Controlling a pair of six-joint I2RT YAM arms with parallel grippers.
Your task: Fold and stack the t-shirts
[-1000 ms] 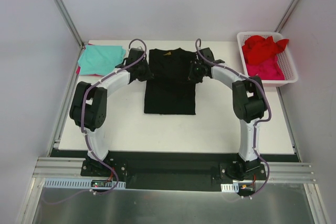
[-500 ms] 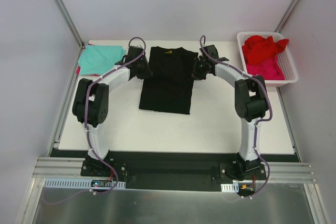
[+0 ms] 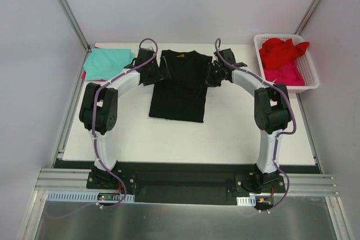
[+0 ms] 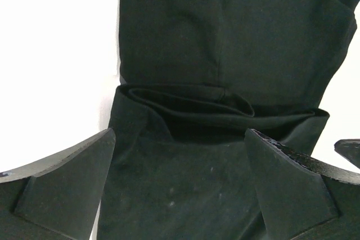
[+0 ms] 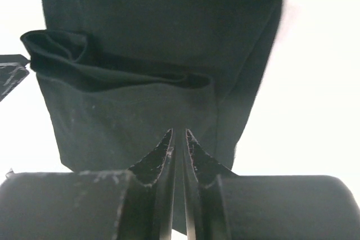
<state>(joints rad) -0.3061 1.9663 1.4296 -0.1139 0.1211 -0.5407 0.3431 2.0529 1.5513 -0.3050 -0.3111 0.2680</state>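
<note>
Looking down from the top camera first: the black t-shirt is lying flat in the middle of the white table, towards the far side, collar pointing away from the arm bases. Both arms are reaching over to its upper part, the left gripper at its left edge and the right gripper at its right edge. A teal t-shirt sits on the far left corner of the table, well apart from the black one. Over on the far right is a white basket with a red t-shirt bunched on top of a pink t-shirt.

Left wrist cam: that claw is fully released, with the two fingers spread wide. The black shirt fills the gap between them and shows a loose horizontal fold running across it. Nothing is pinched.

Right wrist cam: this claw is clenched almost all the way, with just a thin slit left between the fingertips. The tips sit right over the black shirt, near a rumpled fold, with bare table off to the right. Honestly can't tell whether any cloth is actually caught in that slit or not.
</note>
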